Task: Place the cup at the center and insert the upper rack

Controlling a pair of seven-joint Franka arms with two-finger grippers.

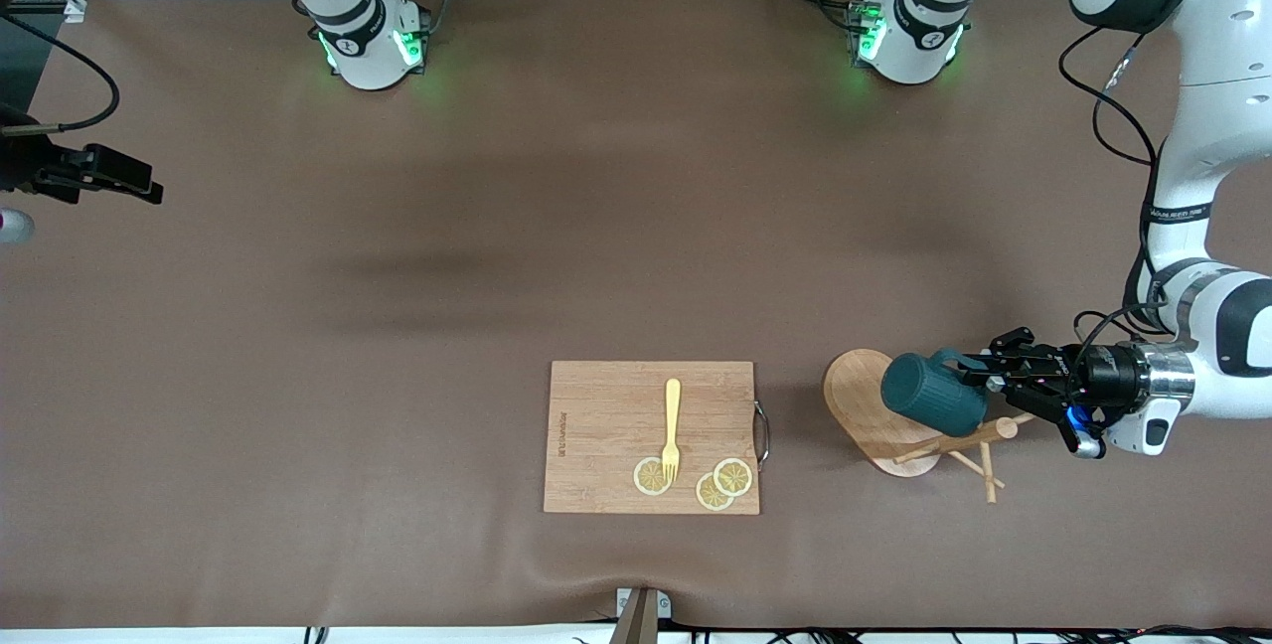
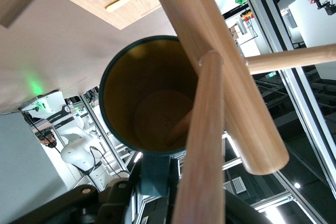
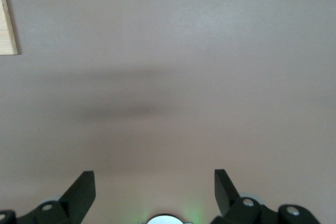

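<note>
While the left gripper [image 1: 979, 378] is pinching the cup [image 1: 934, 393] at the upright rack [image 1: 899, 415], nothing is placed; the right gripper [image 3: 155, 188] is waiting, spread.

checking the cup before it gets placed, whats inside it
Nothing loose shows inside the cup, held by its handle in the left gripper: just its yellowish-tan walls and floor, and a rack peg reaching in. The upper rack's pegs cover one side.

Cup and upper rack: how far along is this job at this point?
Nothing looks finished. In hand: the left end effector is shut on the cup by its handle, holding it on its side at the upper rack, which stands upright toward the left arm's end of the table. Left to do: set the cup at the center and insert the rack. The right end effector waits open over bare table.
</note>
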